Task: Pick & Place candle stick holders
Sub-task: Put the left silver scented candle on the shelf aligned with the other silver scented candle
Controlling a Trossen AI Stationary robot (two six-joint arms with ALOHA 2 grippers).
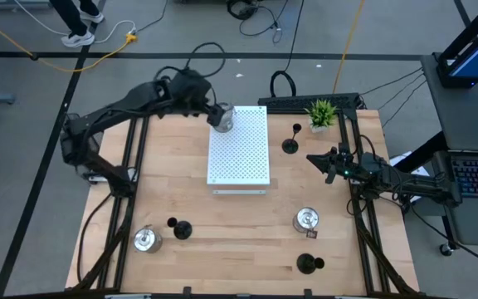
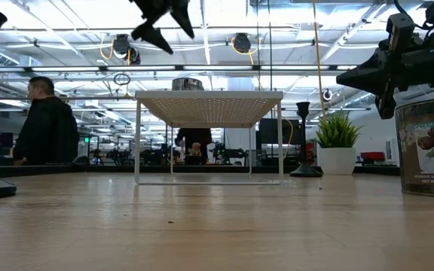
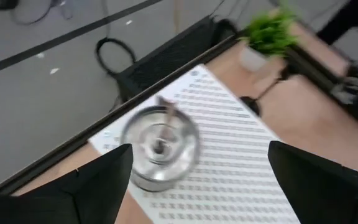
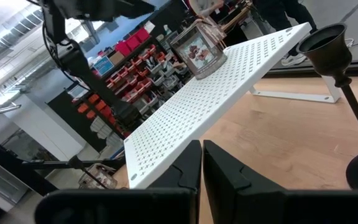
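1. Presently: left gripper wide open, empty, above shiny silver round cup holder at far-left corner of white perforated rect. board.
2. Right gripper shut, empty, nr black stemmed holder.

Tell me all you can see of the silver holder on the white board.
The silver holder is a squat, shiny round metal cup with a small socket at its centre. It stands upright on the far left corner of the white board. The left gripper is over it, fingers open to either side and apart from it.
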